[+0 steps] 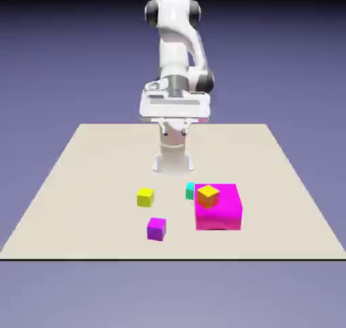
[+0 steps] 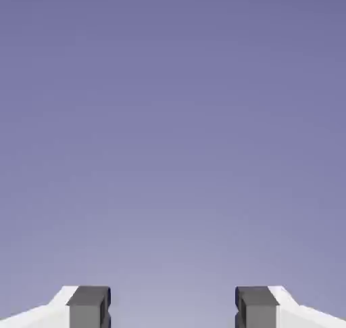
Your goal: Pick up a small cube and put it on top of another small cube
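I am holding the arm high and folded near its base at the far side of the counter (image 1: pixel 81 184), and the tool (image 2: pixel 173 306) is standing released: in the hand view its two grey fingertips (image 2: pixel 88 306) are sitting well apart with nothing but plain backdrop between them, so nothing is being gripped. The teal cube (image 1: pixel 190 191) is resting on the counter, tucked just beside the big magenta block (image 1: pixel 219 208), on that block's far corner toward the exterior view's left, and only a sliver of it is showing; I cannot tell whether the two are touching. An orange cube (image 1: pixel 208 195) is sitting on top of the magenta block, near the same corner. The yellow cube (image 1: pixel 145 197) is lying apart toward the exterior view's left, with a purple cube (image 1: pixel 156 228) nearer the camera. In my judgement the approach has not yet begun. To do it well, I am planning a descent from straight above the teal cube, turning the wrist so that neither finger is coming down on the magenta block or clipping the orange cube. The teal cube has no long axis; too little of it is visible to judge which way its faces point.
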